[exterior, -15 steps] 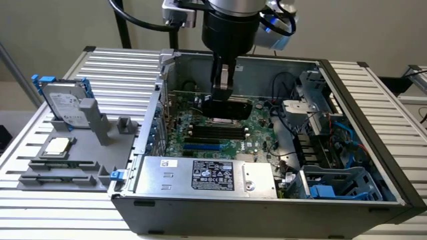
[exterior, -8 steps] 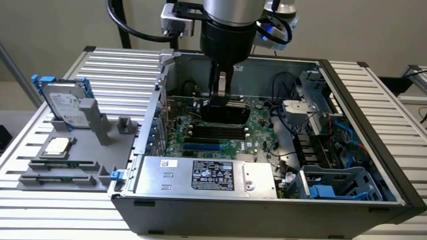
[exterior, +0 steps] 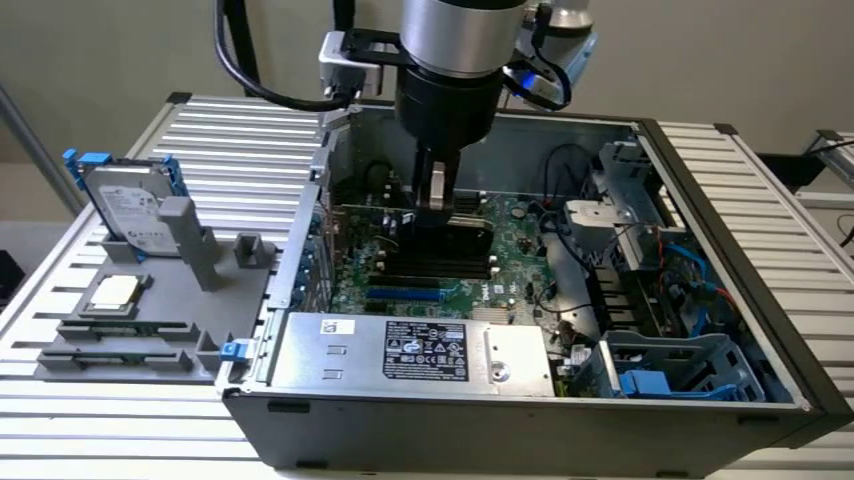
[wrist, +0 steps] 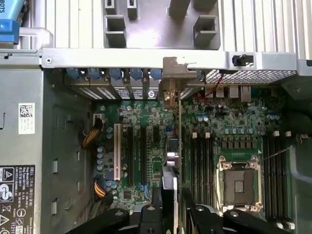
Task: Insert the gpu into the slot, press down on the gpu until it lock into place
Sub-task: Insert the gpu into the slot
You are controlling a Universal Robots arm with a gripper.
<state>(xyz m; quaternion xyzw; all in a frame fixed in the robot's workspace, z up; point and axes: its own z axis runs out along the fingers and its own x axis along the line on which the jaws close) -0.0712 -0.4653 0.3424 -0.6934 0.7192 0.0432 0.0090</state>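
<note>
gpu (exterior: 451, 238) on edge in the robot's hand (exterior: 441, 222), at the centre of the exterior view, inside an open computer case (exterior: 534, 425). We see the case resting on a slatted metal surface (exterior: 120, 450) and taking up the middle and the exterior view's right. A grey labelled power-supply box (exterior: 414, 350) sits against the case's near wall, lower centre of the frame, with the green motherboard (exterior: 514, 270) just above it in the picture. The black arm (exterior: 447, 90) hangs from the top centre. At the exterior view's left, a grey fixture (exterior: 134, 340) carries an upright hard drive (exterior: 123, 200).

In the wrist view we look down the gpu (wrist: 171, 156) edge-on. The hand's fingers (wrist: 157, 200) press close on both sides, gripping it. Its silver end bracket (wrist: 173, 83) meets the case's rear rail, and black memory strips (wrist: 200, 161) run just beside the card, with the square processor socket (wrist: 239, 183) beyond them.

The slot (exterior: 400, 296) shows as a blue strip in the lower centre of the exterior view, between card and power-supply box. Whether the card's edge touches it we cannot tell.
</note>
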